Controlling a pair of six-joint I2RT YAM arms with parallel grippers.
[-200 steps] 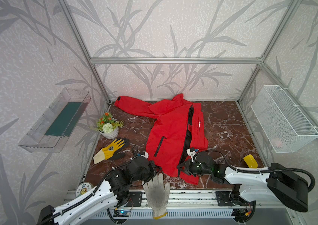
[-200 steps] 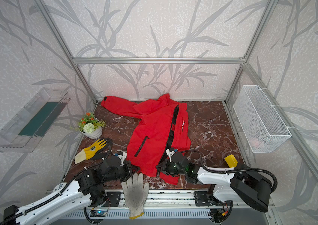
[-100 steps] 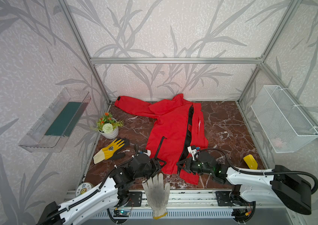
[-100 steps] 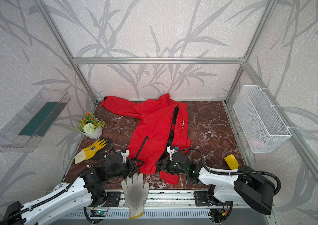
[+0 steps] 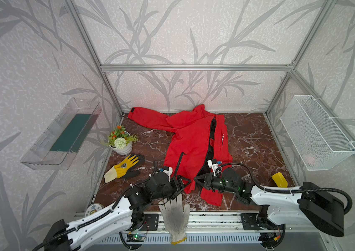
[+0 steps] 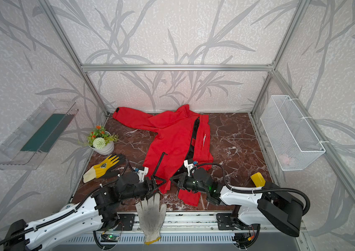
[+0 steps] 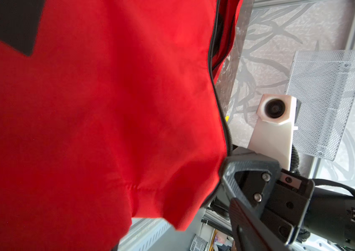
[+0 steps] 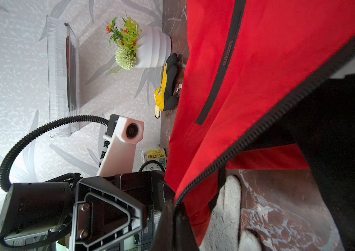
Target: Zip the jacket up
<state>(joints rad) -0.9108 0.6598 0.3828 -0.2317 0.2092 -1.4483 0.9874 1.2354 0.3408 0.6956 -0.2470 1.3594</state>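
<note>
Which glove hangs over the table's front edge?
The white knit glove: its cuff reaches past the front edge of the table. The yellow-and-black glove lies wholly on the marble, beside the plant.

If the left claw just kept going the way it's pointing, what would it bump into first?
Probably the jacket: the left gripper points at its red bottom corner, right in front. Behind that sits the right gripper, though depth is unclear.

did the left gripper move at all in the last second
Yes: the left gripper slid right toward the jacket hem, judged against the white glove, and opened.
</note>
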